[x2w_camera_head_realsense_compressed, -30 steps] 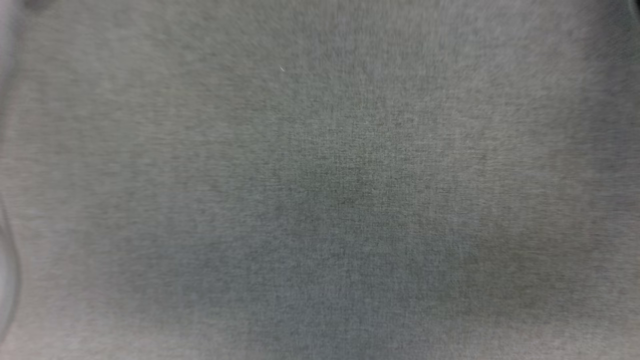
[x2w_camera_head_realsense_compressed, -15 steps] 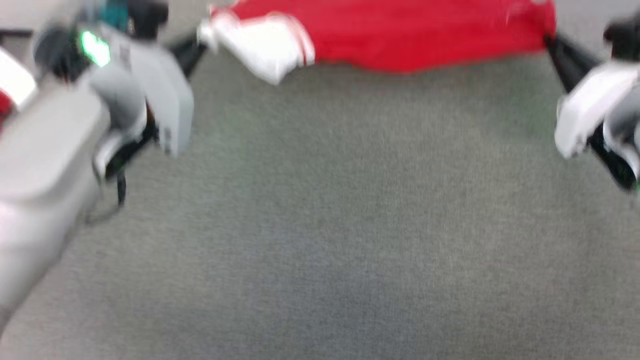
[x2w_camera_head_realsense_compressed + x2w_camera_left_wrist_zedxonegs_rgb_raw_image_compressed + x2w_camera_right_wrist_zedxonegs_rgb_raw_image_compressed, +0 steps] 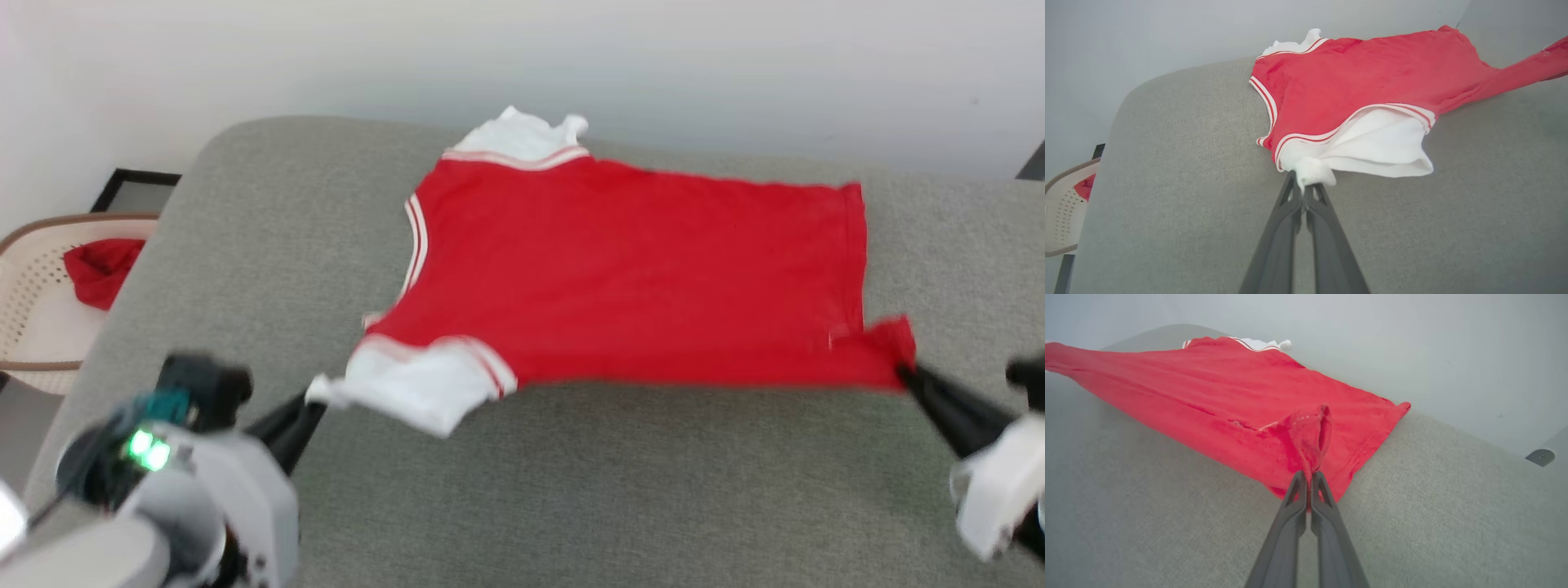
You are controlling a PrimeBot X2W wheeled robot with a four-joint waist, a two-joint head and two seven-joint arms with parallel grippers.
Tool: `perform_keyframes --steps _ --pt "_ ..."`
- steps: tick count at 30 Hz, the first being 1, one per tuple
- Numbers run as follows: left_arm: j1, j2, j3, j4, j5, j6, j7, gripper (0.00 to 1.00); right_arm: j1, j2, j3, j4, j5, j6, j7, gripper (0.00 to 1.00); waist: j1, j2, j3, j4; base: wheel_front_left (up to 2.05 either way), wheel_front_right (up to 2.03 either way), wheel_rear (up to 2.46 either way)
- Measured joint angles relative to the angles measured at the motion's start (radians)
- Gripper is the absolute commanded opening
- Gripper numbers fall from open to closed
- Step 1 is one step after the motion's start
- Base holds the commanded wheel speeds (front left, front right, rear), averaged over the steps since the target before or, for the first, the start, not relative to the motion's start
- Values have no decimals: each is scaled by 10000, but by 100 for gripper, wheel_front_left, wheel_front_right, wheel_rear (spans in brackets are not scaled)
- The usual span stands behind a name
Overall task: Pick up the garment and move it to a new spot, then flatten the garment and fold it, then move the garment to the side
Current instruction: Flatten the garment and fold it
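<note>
The garment (image 3: 637, 269), a red jersey T-shirt with white sleeves and striped trim, lies spread across the grey cushioned surface (image 3: 571, 490). Its number does not show on the side facing up. My left gripper (image 3: 314, 402) is shut on the tip of the near white sleeve (image 3: 1310, 173), which is lifted well off the surface. My right gripper (image 3: 904, 371) is shut on the near red hem corner (image 3: 1308, 437), pulled out to the right. The far white sleeve (image 3: 522, 135) rests bunched near the back edge.
A pale woven basket (image 3: 33, 327) stands at the left below the surface edge and holds a small plain red cloth bundle (image 3: 100, 269). A white wall (image 3: 571, 57) runs behind. A dark frame (image 3: 135, 188) lies on the floor at the left.
The head camera has tilted up from bare grey surface to the whole garment. Both grippers remain shut on the garment's near edge, which is stretched between them.
</note>
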Motion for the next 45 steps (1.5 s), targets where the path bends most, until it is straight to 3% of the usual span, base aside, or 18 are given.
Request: perform_keyframes --steps 6,12,16,20,24,27,35,45 --pt "1848 959 82 -1400 -953 1501 -880 0 3267 803 -1887 -1841 -1049 0 554 0 0 0 -82 158 0 0 0" --pt "3222 1390 113 -2431 -1845 2552 -1618 0 5609 2142 -3452 -3931 -2138 0 1574 0 0 0 187 85 0 0 0" --pt "3493 1839 259 -2895 -1923 2957 -1946 0 6265 2757 -4109 -4957 -2506 0 2092 0 0 0 399 2 0 0 0" --pt "2867 2247 437 -3139 -1319 2963 -1662 0 6056 3057 -4437 -5497 -2708 0 2504 0 0 0 612 -92 0 0 0" --pt "1639 2376 585 -2886 -395 2489 -790 0 5289 3150 -4637 -5530 -2771 0 2807 0 0 0 832 -183 0 0 0" --pt "594 2046 639 -2330 238 1873 -12 0 4586 3170 -4679 -5327 -2752 0 3012 0 0 0 1022 -263 0 0 0" --pt "-1995 265 437 270 1411 -111 1718 0 2731 3189 -4539 -4115 -2727 0 3359 0 0 0 1659 -490 0 0 0" --pt "-3420 -1864 -111 4196 1699 -2259 2123 0 1201 3382 -4149 -2537 -2736 0 3352 0 0 0 2493 -758 0 0 0"
